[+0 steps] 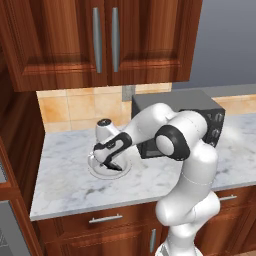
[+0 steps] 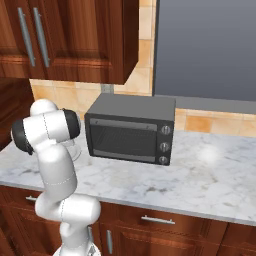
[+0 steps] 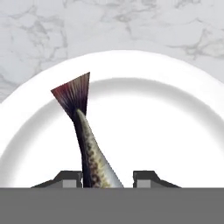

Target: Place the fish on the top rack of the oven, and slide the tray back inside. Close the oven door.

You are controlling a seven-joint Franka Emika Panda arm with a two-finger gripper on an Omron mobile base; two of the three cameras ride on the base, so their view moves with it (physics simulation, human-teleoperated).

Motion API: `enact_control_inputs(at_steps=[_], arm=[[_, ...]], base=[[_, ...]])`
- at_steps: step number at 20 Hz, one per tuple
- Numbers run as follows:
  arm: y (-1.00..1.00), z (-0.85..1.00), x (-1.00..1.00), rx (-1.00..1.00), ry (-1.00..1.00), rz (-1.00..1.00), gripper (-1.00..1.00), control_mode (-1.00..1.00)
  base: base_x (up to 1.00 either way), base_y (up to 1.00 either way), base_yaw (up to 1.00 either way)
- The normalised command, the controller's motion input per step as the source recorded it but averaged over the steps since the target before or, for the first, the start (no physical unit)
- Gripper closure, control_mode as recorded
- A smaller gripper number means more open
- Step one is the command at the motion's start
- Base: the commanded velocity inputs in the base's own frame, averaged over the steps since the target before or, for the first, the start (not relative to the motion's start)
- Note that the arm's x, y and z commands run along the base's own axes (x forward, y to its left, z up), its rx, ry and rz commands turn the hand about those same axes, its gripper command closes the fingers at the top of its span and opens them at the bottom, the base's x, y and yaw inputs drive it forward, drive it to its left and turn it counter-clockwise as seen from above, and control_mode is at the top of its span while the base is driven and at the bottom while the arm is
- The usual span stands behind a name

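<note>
Gripper [image 3: 107, 177]: lowered over the plate, one dark finger on each side of the fish's body; the left finger sits right against it, a small gap shows at the right finger, so whether the fish is pinched I cannot tell.
Fish [image 3: 89, 144]: lies on the white plate, dark speckled body running away from the fingers, fanned reddish tail at the plate's rim.
Plate [image 1: 98, 169]: round, white, with a raised rim; rests on the marble counter, left of the toaster oven and well back from the counter's near edge.
Counter [image 1: 65, 180]: bare grey-veined marble to the left and near side of the plate; more open surface to the right of the toaster oven in the right base view.
Toaster oven [image 2: 131, 134]: dark box with three knobs, standing just right of the plate, near the arm's elbow.
Left edge: dark wood side panel closes off the counter's left end.
Overhead: wooden wall cabinets [image 1: 100, 40] hang above the counter, well above the arm.
Far edge: tan tiled backsplash [image 1: 75, 110] behind the plate.
</note>
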Motion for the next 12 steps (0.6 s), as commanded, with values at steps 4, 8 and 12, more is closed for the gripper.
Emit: enact_control_inputs(at_steps=[4,8,12], arm=[[-0.15,0.02,0.0,0.0,0.0,0.0,1.0,-1.0],[-0.47,0.47,0.0,0.03,0.0,0.0,1.0,-1.0],[-0.48,0.76,-0.32,0.03,-0.11,0.0,1.0,-1.0]], base=[[0.0,0.0,0.0],[0.0,0.0,0.0],[0.0,0.0,0.0]])
